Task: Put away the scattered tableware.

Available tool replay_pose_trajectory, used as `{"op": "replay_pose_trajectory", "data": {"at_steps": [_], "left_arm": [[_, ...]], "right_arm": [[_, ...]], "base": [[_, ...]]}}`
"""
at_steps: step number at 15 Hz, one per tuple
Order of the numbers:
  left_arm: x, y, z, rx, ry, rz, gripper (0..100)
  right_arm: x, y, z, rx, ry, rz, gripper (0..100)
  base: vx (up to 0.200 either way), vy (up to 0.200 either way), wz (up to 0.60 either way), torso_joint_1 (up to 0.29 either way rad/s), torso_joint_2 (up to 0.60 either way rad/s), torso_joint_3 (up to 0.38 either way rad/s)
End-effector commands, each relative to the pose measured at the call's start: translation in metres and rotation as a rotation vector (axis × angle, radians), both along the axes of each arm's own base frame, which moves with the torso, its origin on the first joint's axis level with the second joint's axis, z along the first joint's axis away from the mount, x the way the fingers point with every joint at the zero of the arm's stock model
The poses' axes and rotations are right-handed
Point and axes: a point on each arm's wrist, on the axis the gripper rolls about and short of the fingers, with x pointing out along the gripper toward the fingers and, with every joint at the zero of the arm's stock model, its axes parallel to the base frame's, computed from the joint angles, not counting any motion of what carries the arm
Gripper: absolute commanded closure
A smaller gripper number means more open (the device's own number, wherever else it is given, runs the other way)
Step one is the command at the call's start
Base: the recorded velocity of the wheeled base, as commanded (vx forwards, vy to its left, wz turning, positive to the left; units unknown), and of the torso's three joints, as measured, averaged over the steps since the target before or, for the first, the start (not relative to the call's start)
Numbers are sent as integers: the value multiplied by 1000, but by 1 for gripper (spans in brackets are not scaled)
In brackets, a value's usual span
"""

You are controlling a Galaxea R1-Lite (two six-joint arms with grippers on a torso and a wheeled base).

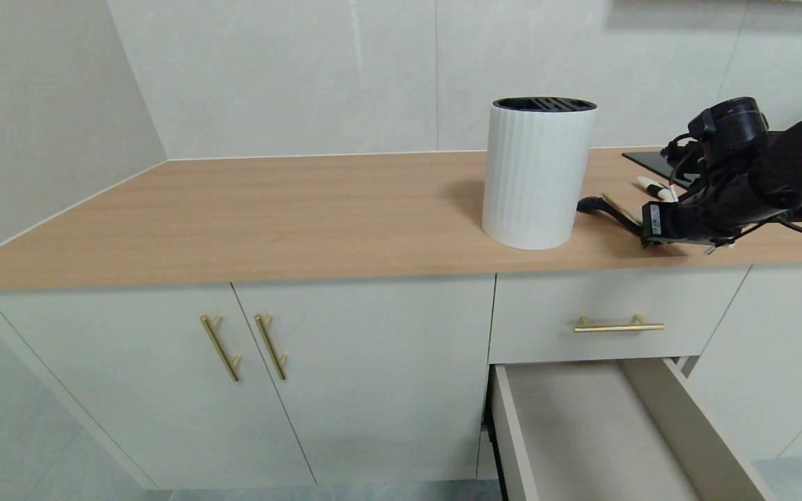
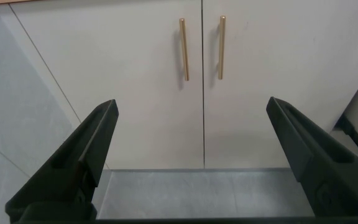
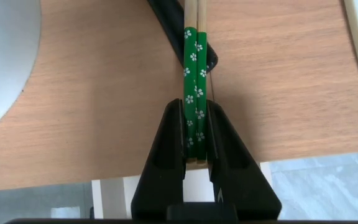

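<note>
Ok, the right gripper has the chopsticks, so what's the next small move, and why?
Probably a short lift straight up. The right gripper is shut on the green-patterned chopsticks, which lie low over the countertop, and the white slotted holder beside them opens only at its top.

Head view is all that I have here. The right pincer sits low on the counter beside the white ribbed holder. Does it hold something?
Observer: Yes. In the right wrist view, the right pincer is shut on a pair of chopsticks with green flowered ends.
Operator: Do they touch any other thing?
Observer: Their far part crosses over a black utensil handle that lies on the wooden counter.
Operator: And the left pincer?
Observer: The left pincer is open with nothing in it. It faces the double cabinet doors.
</note>
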Motion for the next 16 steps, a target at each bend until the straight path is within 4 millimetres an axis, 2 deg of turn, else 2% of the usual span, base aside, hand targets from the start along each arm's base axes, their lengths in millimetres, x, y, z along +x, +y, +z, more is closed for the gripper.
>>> {"op": "replay_pose_trajectory", "data": {"at_steps": [1, 3, 5, 6, 7, 9, 12, 14, 15, 16], "left_arm": [[0, 0, 0, 0, 0, 2, 0], [0, 0, 0, 0, 0, 0, 0], [0, 0, 0, 0, 0, 2, 0], [0, 0, 1, 0, -1, 0, 0], [0, 0, 0, 0, 0, 2, 0], [0, 0, 0, 0, 0, 2, 0], [0, 0, 0, 0, 0, 0, 0], [0, 0, 0, 0, 0, 2, 0], [0, 0, 0, 0, 0, 0, 0], [0, 0, 0, 0, 0, 0, 0]], "right_arm": [[-4, 0, 6, 2, -14, -1, 100], [-8, -1, 11, 9, -27, -7, 100], [-31, -3, 37, 42, -89, -24, 100], [-38, -3, 41, 46, -99, -22, 100], [-62, -5, 55, 53, -130, -17, 100], [-98, -5, 71, 61, -167, 1, 100], [-160, -9, 81, 100, -202, 65, 100], [-202, -11, 88, 165, -244, 172, 100], [-238, -12, 87, 213, -258, 263, 100], [-252, -11, 84, 221, -245, 303, 100]], "base": [[0, 0, 0, 0, 0, 0], [0, 0, 0, 0, 0, 0], [0, 0, 0, 0, 0, 0], [0, 0, 0, 0, 0, 0], [0, 0, 0, 0, 0, 0], [0, 0, 0, 0, 0, 0], [0, 0, 0, 0, 0, 0], [0, 0, 0, 0, 0, 0], [0, 0, 0, 0, 0, 0], [0, 0, 0, 0, 0, 0]]}}
